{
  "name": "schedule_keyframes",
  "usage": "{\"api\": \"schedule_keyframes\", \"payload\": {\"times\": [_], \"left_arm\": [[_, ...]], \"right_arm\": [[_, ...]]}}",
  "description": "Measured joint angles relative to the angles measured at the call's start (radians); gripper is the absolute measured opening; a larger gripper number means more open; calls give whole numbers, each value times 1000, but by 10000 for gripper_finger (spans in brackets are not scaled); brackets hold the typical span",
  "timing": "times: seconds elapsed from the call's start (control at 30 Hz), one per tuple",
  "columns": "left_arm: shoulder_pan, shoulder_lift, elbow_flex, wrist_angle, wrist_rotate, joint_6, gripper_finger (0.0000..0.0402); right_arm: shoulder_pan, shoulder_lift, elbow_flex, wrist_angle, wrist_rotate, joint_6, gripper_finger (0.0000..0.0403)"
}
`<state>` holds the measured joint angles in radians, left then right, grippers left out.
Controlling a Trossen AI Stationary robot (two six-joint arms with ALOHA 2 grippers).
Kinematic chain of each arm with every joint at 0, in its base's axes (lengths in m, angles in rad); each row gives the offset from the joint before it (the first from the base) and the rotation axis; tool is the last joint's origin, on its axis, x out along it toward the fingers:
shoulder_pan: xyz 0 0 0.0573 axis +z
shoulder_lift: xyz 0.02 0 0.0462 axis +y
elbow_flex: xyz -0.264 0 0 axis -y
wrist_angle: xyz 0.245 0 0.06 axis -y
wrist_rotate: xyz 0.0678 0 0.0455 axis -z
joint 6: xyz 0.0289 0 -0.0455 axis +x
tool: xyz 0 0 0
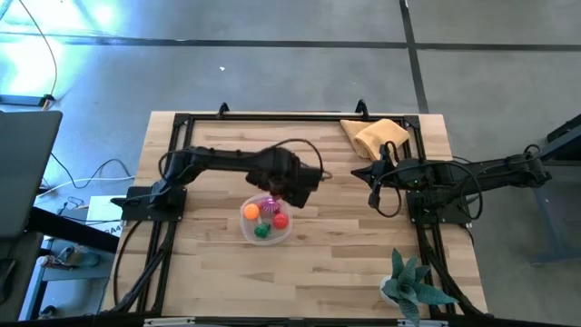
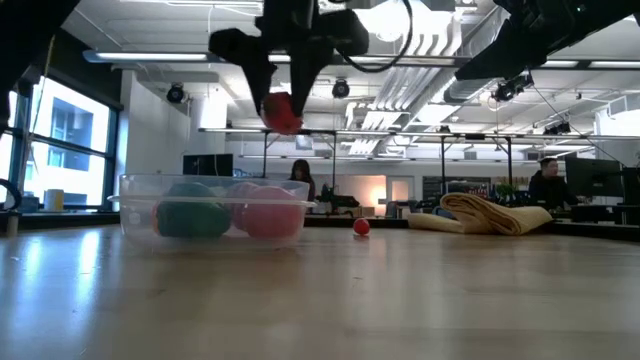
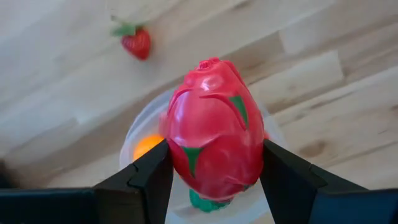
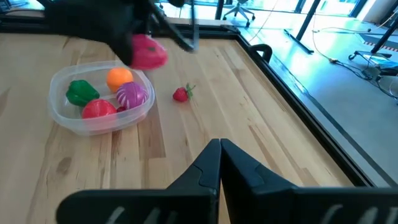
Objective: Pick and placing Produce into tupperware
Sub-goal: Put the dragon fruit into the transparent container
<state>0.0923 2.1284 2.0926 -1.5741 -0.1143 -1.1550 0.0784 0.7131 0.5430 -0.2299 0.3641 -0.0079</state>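
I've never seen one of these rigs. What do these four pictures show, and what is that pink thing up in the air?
Two robot arms work at a wooden table. One picture looks down from above, one looks level across the tabletop, and one comes from each wrist. The left gripper holds a pink toy dragon fruit between its fingers, above the clear tupperware, which already holds several toy fruits. A toy strawberry lies on the table beside it. The right gripper waits, shut, near a tan cloth. A teal plant stands at the table's corner.

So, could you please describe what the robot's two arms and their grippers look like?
Both arms are dark, nearly black, built of slim jointed links on black frame rails, with loose black cables looping beside them. The left gripper has two broad, flat, matte black fingers with angular edges; the right gripper has matching dark wedge-shaped fingers. Pale slanted markings are visible on the right gripper.
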Motion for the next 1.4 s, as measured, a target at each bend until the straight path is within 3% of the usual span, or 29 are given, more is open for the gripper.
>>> {"api": "schedule_keyframes", "payload": {"times": [0.3,0.73,1.13,1.4], "left_arm": [[-78,-121,-211,10,-3,-137,193],[-139,-288,-594,372,44,-188,193],[-154,-293,-755,598,79,-219,193],[-154,-293,-761,606,92,-226,210]], "right_arm": [[0,0,0,1,0,0,0],[0,0,0,1,0,0,0],[0,0,0,-8,0,0,0],[0,0,0,-9,0,0,0]]}}
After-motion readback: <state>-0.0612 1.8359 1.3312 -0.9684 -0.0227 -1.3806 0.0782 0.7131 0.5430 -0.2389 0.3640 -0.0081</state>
